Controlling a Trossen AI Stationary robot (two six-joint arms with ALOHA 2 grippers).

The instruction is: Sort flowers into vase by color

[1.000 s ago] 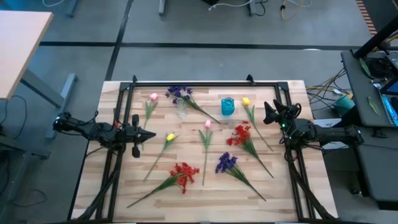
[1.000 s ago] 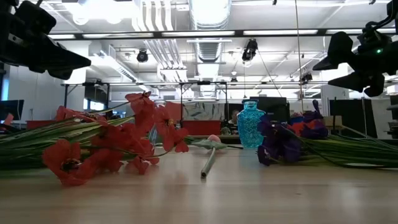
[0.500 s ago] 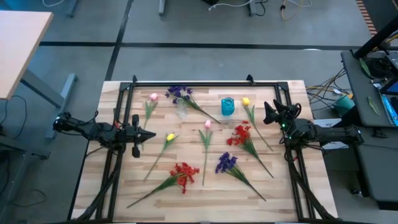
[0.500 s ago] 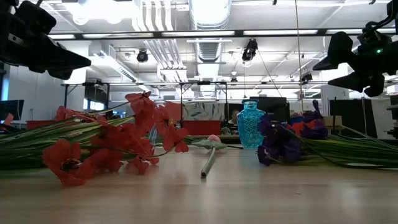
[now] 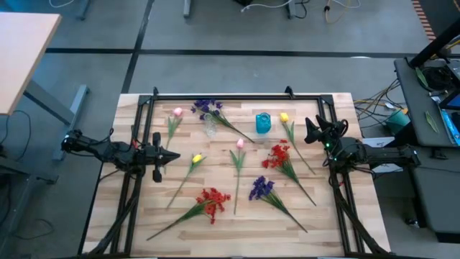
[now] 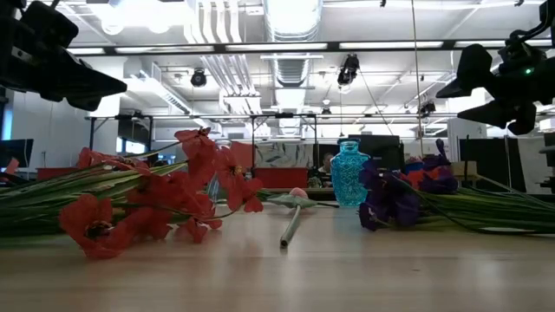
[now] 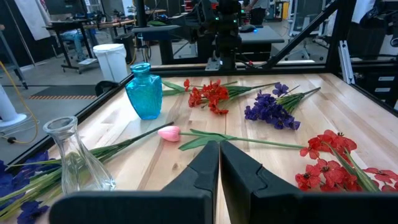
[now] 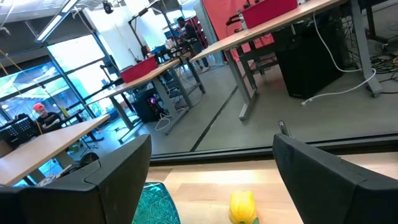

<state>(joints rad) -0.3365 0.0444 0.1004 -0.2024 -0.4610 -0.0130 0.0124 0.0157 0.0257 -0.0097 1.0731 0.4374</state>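
Fingers of your left gripper (image 7: 219, 163) were pressed together on nothing at the table's left edge, while your right gripper (image 5: 309, 132) stood wide apart and empty at the right edge. Your artificial flowers on thin green stems (image 5: 237, 158) lay scattered across the light wooden table (image 5: 129, 230), around the blue textured glass vase (image 5: 263, 122) and the clear glass vase (image 7: 78, 158).

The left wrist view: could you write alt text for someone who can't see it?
A shut robot hand points across a wooden table strewn with fake flowers: a pink tulip, red blooms and purple blooms. A blue vase and a clear glass vase stand there too.
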